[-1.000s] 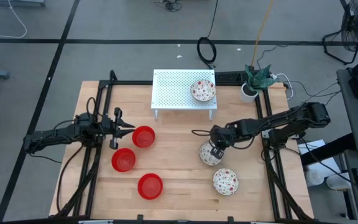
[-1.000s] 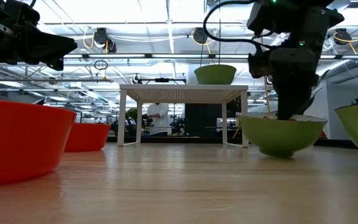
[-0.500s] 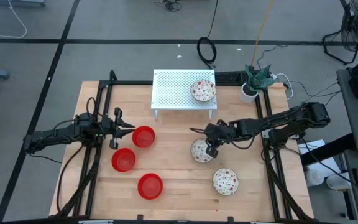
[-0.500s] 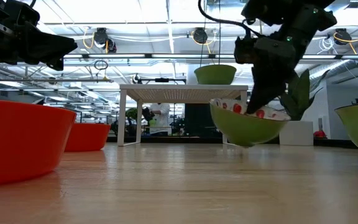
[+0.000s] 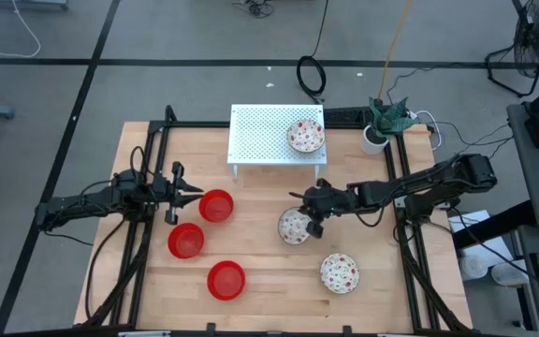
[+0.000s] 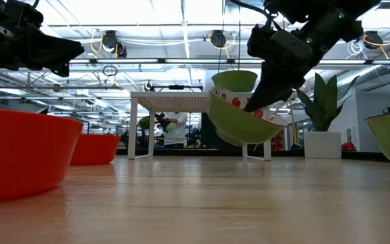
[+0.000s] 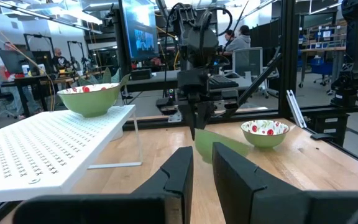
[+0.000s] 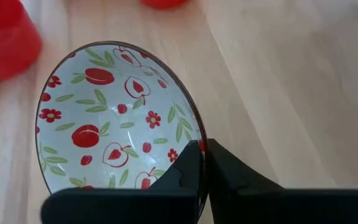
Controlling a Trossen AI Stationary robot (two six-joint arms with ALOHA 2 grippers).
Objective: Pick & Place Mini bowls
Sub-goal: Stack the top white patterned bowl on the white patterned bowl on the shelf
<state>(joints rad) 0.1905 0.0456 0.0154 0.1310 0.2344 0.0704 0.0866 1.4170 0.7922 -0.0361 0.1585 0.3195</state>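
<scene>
My right gripper [image 5: 313,222] is shut on a white mini bowl [image 5: 294,226] with a red floral pattern, held above the table's middle; the low view shows its green outside [image 6: 239,125]. A second patterned bowl [image 5: 306,137] rests on the white rack [image 5: 260,136]. A third [image 5: 339,272] sits on the table near the right front. Three red bowls [image 5: 216,205] [image 5: 186,241] [image 5: 225,279] stand on the table's left half. My left gripper [image 5: 200,192] waits just left of the farthest red bowl, open by a narrow gap [image 7: 202,168]. My right gripper pinches the patterned bowl's rim [image 8: 195,144], one finger inside the bowl and one outside. The fingers [image 6: 266,74] come slanting down from above and from the table's right. The bowl is lifted clear of the table and tilted, hanging below the fingers.
A white cup with a green plant [image 5: 374,139] stands at the far right corner. Black frame rails [image 5: 148,187] run along the table's left and right sides. Bare wood [image 5: 269,271] lies between the red bowls and the near patterned bowl.
My right gripper, now shut on the patterned bowl, has moved up and toward the table's left. The bowl, which sat on the table a second ago, is now lifted clear and tipped.
</scene>
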